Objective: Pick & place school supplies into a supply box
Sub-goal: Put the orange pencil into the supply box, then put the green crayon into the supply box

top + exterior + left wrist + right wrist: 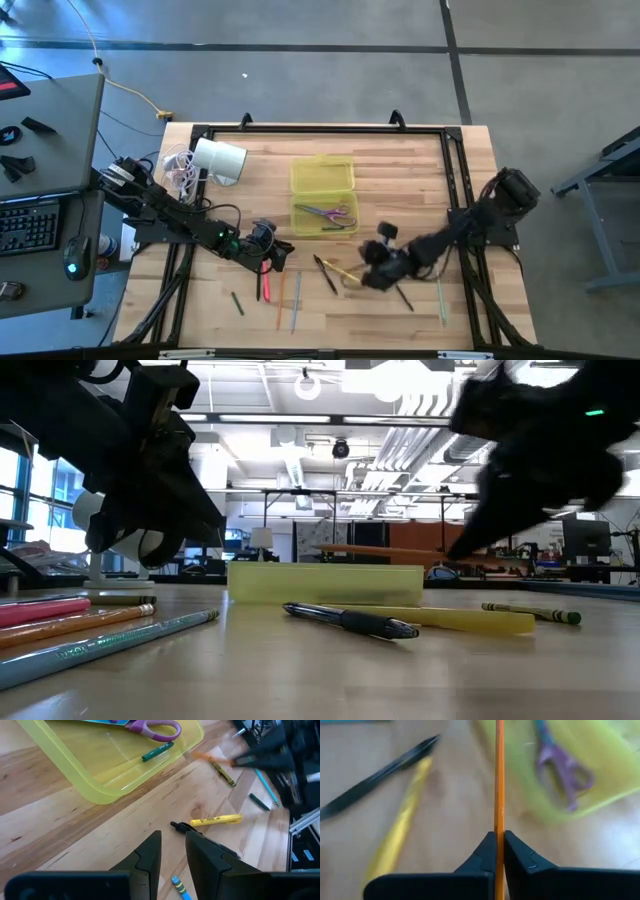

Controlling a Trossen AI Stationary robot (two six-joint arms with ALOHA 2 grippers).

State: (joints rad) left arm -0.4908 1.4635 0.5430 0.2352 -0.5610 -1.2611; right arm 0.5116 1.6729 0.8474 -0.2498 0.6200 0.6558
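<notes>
Between my right gripper (372, 272) and the supply box (322, 176), bare wood lies open; a black pen (326, 273) and yellow marker (345, 272) clutter the table below.

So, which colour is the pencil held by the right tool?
Orange pencil in the right tool; clearest in the right wrist view.

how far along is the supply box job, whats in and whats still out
Early on. Done: the purple-handled scissors and a green pencil lie in the supply box. In hand: the right pincer is shut on an orange pencil. Left: the yellow marker, black pen and the pencils near the left pincer, which is empty.
</notes>
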